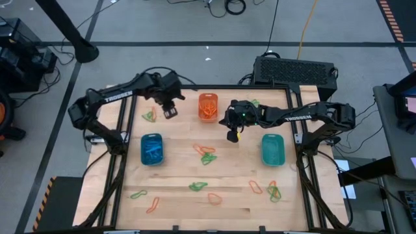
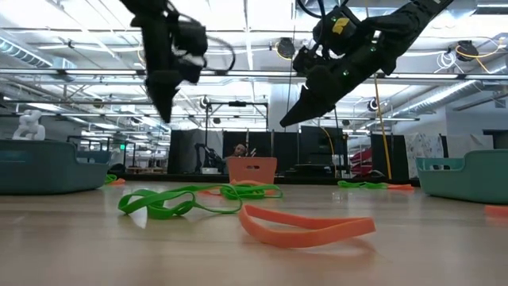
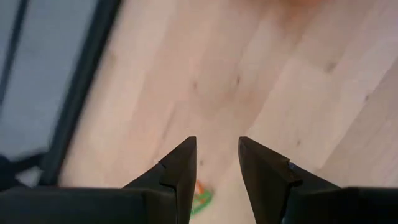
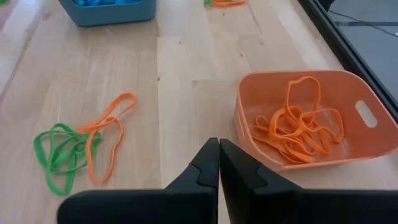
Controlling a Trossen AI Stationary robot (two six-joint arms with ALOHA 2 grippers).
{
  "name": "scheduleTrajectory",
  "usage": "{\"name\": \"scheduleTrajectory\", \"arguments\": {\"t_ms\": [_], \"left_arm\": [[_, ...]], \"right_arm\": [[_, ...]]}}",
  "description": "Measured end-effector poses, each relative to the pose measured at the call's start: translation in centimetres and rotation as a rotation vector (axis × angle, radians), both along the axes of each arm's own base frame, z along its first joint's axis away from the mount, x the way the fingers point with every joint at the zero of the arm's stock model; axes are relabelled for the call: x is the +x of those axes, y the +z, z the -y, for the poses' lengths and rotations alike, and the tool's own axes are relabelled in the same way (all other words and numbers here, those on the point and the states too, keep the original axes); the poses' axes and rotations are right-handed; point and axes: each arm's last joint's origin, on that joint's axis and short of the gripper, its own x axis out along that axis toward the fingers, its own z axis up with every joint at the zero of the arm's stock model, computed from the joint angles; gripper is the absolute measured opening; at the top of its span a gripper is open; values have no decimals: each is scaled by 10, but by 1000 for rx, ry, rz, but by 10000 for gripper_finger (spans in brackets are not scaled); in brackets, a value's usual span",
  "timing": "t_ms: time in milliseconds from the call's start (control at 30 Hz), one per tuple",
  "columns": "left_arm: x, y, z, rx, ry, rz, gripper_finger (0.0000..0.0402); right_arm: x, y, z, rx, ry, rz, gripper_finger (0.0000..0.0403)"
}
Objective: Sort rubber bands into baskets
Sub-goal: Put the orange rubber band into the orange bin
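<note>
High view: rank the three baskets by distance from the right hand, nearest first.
From the right hand:
1. Orange basket, just beyond it toward the table's far edge, on its left.
2. Teal basket, on the right side of the table.
3. Blue basket, across on the left side, clearly farthest.

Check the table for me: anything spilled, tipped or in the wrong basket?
Nothing stands out. The orange basket sits upright holding only orange bands, and the blue basket and teal basket are upright too. Loose bands are scattered on the table, unsorted rather than spilled.
</note>
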Motion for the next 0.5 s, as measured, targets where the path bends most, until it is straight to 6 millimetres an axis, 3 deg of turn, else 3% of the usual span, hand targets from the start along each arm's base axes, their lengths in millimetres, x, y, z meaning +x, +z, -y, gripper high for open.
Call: {"name": "scheduleTrajectory", "arguments": {"t_ms": [133, 267, 400, 500], "left_arm": [[-8, -29, 1, -79, 11, -20, 128], [-2, -55, 15, -271, -91, 128, 128], [19, -67, 43, -410, -279, 326, 128], [38, -73, 69, -332, -454, 426, 128]], "right_arm": [[0, 0, 0, -1, 2, -5, 4], [-2, -3, 0, 8, 1, -34, 4], [-2, -3, -1, 10, 0, -38, 4], [-2, -3, 0, 12, -2, -33, 4]]}}
